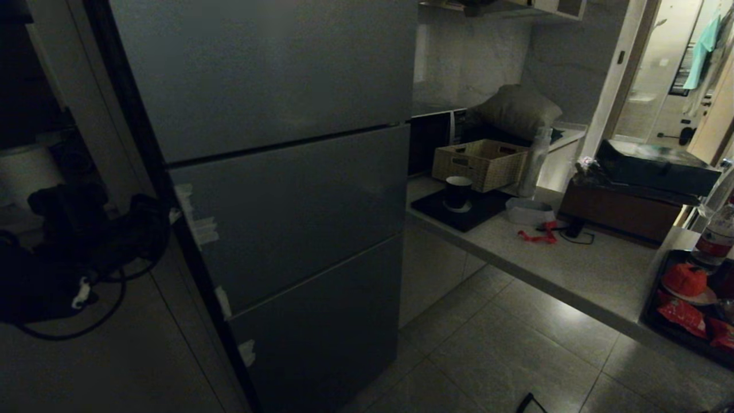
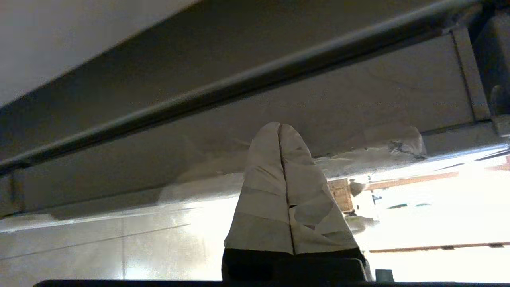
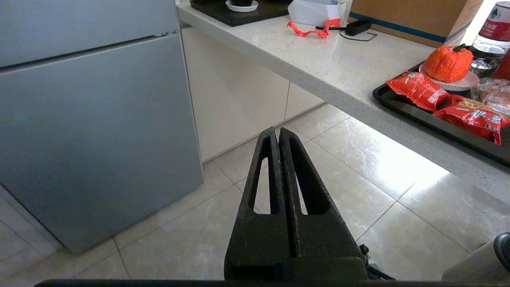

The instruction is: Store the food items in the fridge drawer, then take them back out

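Note:
The food items lie on a black tray (image 1: 651, 312) on the counter at the right: a round, lumpy orange-red piece (image 1: 685, 278) (image 3: 448, 63) on a small plate, and red packets (image 1: 682, 315) (image 3: 420, 89) beside it. The fridge drawer is hidden behind the closed grey fridge doors (image 1: 287, 201) (image 3: 79, 119). My left arm (image 1: 97, 246) reaches to the fridge's left edge. Its left gripper (image 2: 280, 125), fingers wrapped in pale tape, is shut and empty, pointing at the door edge. My right gripper (image 3: 278, 129) hangs shut and empty over the tiled floor, apart from the tray.
The stone counter (image 1: 573, 258) runs along the right, carrying a wicker basket (image 1: 479, 163), a dark cup (image 1: 459, 192) on a black mat, a red ribbon (image 1: 539, 235), a brown box (image 1: 625, 206) and a bottle (image 1: 717, 235). Tiled floor (image 1: 487, 355) lies between fridge and counter.

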Available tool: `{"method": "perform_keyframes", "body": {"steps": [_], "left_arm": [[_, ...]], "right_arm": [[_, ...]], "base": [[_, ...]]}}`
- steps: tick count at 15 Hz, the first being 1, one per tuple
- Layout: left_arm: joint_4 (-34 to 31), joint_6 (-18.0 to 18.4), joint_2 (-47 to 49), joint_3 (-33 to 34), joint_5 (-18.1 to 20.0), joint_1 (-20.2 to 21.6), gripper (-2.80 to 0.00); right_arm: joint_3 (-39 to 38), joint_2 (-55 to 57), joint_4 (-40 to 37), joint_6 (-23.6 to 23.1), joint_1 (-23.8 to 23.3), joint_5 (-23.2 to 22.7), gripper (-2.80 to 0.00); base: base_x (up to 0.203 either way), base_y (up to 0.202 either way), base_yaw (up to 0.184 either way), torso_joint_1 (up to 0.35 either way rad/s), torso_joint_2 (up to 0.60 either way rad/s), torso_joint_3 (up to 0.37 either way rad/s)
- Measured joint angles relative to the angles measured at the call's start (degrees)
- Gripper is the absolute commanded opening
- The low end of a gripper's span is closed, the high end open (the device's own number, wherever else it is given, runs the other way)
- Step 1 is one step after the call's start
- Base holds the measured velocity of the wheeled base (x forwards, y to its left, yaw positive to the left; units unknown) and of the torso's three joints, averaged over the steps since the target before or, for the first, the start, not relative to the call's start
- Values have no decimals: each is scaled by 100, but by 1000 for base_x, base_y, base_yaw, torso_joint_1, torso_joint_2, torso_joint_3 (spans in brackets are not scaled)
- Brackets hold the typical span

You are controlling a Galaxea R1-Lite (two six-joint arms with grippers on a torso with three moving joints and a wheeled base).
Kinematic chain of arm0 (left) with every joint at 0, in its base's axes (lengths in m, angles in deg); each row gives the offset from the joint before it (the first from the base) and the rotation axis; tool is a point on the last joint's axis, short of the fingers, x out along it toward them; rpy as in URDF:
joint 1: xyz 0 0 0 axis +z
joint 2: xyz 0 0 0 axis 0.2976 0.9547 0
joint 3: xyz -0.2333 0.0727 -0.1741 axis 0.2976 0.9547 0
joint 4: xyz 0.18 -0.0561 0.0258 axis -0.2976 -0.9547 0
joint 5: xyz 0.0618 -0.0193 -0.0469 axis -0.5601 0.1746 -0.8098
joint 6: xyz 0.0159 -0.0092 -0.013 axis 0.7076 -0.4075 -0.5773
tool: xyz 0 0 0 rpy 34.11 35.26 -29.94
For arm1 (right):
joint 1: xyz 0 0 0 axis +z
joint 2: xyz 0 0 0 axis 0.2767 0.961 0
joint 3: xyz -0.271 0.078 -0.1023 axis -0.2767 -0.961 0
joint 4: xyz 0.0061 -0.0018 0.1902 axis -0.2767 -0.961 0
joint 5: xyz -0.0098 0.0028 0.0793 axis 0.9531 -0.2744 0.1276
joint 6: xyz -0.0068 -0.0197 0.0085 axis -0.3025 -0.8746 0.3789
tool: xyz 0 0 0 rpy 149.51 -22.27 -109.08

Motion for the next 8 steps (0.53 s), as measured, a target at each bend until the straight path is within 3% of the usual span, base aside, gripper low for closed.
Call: {"method": "perform_keyframes", "body": {"steps": [8], "left_arm": [[21,-204,17,-43,-37,-366,-280]], "right_arm": [[4,0,-1,0,0,0,-280]], "base": [[0,0,0,0,0,0]]}}
